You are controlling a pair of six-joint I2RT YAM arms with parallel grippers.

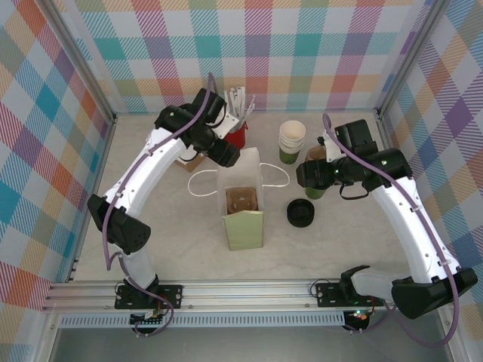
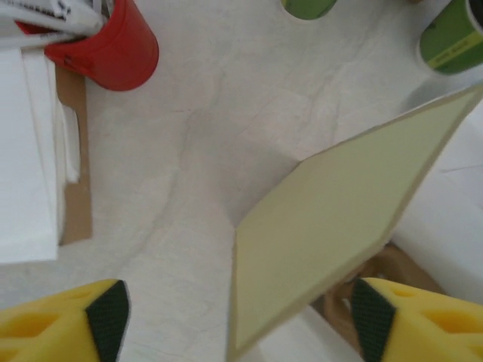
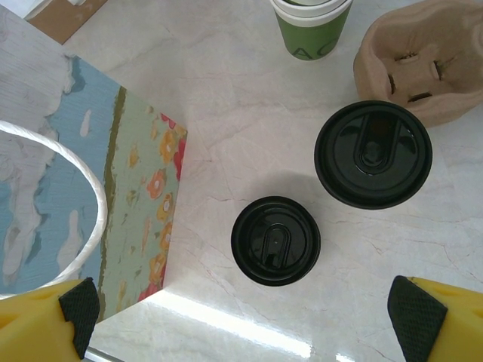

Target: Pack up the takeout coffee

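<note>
Left claw (image 2: 240, 323) open, paper bag (image 1: 243, 219) wall between pads. Bag upright, mid-bench (image 1: 173, 249). Takeout coffee (image 3: 373, 154) right of bag, standing on bench: green wall, black lid on top, loose lid (image 3: 275, 241) just beside. Right claw (image 3: 247, 313) wide open above, empty.

A white marbled table (image 1: 181, 241) stands inside walls of pastel plaid (image 1: 302, 45), with a metal rail (image 1: 249, 290) along its near edge. At the back, a red cup (image 1: 237, 138) holds white paper-wrapped sticks (image 1: 240, 102). Just beside it, a pile of white napkins (image 2: 26, 151) lies on a brown card (image 2: 75, 188). A tall stack of green cups (image 1: 292, 142) stands near a crumpled brown cup carrier (image 3: 423, 64). A black round lid (image 1: 299, 213) lies flat on the table.
</note>
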